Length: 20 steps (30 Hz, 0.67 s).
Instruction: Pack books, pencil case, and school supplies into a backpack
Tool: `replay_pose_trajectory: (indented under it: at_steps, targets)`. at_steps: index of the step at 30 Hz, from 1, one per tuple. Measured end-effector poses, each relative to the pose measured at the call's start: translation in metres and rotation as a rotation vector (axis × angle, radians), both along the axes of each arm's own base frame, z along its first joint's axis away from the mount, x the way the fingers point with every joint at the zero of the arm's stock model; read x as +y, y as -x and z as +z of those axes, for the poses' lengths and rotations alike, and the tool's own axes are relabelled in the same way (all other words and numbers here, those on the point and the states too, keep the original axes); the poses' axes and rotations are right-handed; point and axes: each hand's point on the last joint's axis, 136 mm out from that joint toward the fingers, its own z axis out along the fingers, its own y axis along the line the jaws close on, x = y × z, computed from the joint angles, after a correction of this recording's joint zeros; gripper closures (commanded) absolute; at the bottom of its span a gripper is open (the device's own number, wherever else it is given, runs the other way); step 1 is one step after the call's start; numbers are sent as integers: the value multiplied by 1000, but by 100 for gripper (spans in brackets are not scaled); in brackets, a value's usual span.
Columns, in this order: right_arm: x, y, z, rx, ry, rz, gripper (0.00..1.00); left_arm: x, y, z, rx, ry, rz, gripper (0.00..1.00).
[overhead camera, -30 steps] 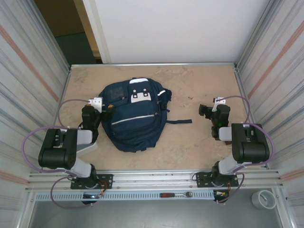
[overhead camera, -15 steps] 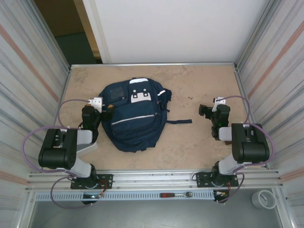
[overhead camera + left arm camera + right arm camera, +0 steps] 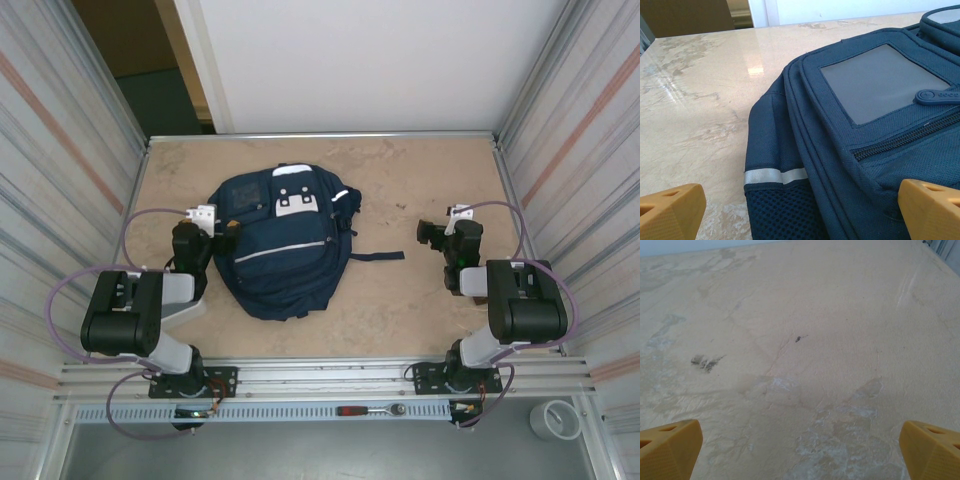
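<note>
Left wrist, backpack [image 3: 865, 125] cropped at frame edges

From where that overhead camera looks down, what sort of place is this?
Probably a robot test booth in some lab: a left arm and right arm bolted to a metal rail at the near edge, ribbed metal walls on both sides, and a backpack on the stone-patterned tabletop.

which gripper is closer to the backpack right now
Left. The left gripper is open right beside the backpack; the right gripper is open over bare table, well apart from it.
</note>
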Motion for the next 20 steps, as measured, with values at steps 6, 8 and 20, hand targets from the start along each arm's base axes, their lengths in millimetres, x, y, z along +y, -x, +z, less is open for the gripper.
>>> replay_pose_trajectory:
  at_steps: [6,8,20]
  targets:
    - [0,0,0,0,0,0,1,-1,0,0,0,2,-4,1]
    - [0,0,0,0,0,0,1,-1,0,0,0,2,-5,1]
    - [-2,0,-1,5,-5,0,1,-1,0,0,0,2,-5,1]
